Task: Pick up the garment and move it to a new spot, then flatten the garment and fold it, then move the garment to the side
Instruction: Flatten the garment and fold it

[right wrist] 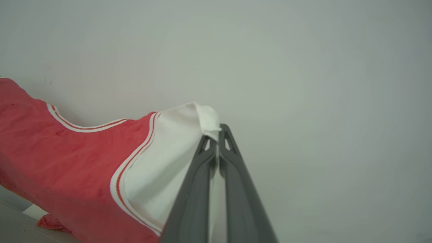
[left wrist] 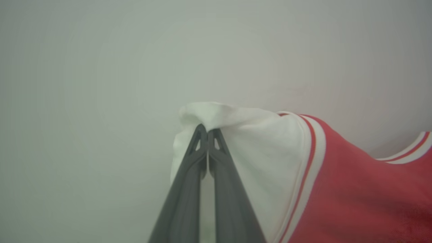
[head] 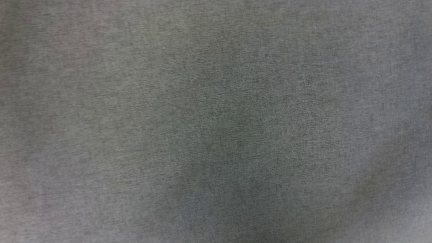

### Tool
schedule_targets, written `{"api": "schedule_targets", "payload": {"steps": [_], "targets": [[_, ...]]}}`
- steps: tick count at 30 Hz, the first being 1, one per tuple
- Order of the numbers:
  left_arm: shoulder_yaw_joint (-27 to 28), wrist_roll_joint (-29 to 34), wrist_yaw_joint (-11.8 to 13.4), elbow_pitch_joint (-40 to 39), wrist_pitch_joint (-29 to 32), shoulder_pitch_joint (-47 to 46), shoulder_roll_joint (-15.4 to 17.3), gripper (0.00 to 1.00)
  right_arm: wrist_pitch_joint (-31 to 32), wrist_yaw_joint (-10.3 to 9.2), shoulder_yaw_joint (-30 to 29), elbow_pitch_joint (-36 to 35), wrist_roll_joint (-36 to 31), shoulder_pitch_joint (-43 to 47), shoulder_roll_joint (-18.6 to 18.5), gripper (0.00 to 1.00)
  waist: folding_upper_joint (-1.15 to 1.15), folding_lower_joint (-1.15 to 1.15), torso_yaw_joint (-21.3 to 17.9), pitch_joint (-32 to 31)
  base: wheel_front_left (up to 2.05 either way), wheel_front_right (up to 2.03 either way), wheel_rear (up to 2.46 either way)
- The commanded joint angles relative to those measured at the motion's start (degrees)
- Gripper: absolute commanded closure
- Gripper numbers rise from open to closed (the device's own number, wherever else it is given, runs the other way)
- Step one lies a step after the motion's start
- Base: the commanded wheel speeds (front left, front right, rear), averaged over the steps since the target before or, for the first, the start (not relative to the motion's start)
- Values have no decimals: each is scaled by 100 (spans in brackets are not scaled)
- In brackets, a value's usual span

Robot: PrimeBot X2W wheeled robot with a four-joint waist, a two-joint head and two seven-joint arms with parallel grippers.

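Against a pale backdrop (left wrist: 101, 67), left gripper (left wrist: 207, 130) and right gripper (right wrist: 217, 133) clamp their jaws on the garment (left wrist: 354, 189).

Red garment (left wrist: 354, 189), white sleeves, striped trim; slung between pinched sleeves.

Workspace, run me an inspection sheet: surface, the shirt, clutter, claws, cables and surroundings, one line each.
Surface: grey woven surface in the head view, with soft shadows across it.
Job's things: red shirt with white sleeves and red-and-white striped trim, hanging between the two claws.
Clutter: nothing seen.
Claws: left claw shut on one white sleeve; right claw shut on the other sleeve.
Cables: nothing seen.
Surroundings: plain pale background behind the shirt in both wrist views, too blurred for detail.
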Motion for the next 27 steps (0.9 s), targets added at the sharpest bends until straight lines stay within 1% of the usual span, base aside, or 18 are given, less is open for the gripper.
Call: {"api": "schedule_targets", "payload": {"steps": [1, 4, 6, 9, 13, 14, 17, 20, 24, 27], "targets": [[62, -92, -19, 17, -149, 222, -25, 100, -70, -6, 152, 69, 161, 71, -78, 100, 0, -1, 50, -32, 0, 0, 0], [78, -233, -75, 45, -365, 583, -116, 100, -153, -6, 379, 101, 386, 326, -194, 100, 0, -1, 134, -148, 0, 0, 0], [124, -311, -110, 13, -518, 870, -107, 100, -191, -6, 525, 52, 569, 513, -233, 100, 0, -1, 168, -279, 0, 0, 0], [186, -470, -124, -99, -783, 1481, -151, 100, -264, -6, 770, -83, 769, 1014, -409, 100, 0, -1, 284, -590, 0, 0, 0], [302, -716, -116, -388, -1175, 2688, -197, 100, -345, -6, 1037, -486, 1044, 2049, -645, 100, 0, -1, 428, -1175, 0, 0, 0], [302, -716, -116, -388, -1175, 2688, -197, 100, -345, -6, 1037, -486, 1044, 2049, -645, 100, 0, -1, 428, -1175, 0, 0, 0], [483, -947, -46, -708, -1355, 3760, -197, 100, -380, -6, 1138, -836, 1217, 2973, -785, 100, 0, -1, 475, -1682, 0, 0, 0], [672, -1166, 44, -1003, -1424, 4868, -181, 100, -355, -6, 1090, -1127, 1347, 3906, -860, 100, 0, -1, 491, -2145, 0, 0, 0], [881, -1361, 164, -1348, -1486, 6224, -188, 100, -317, -7, 929, -1448, 1453, 5171, -853, 100, 0, -1, 465, -2689, 0, 0, 0], [999, -1431, 330, -1634, -1512, 7195, -228, 100, -220, -7, 717, -1643, 1506, 6067, -812, 100, 0, -1, 426, -2980, 0, 0, 0]]}}
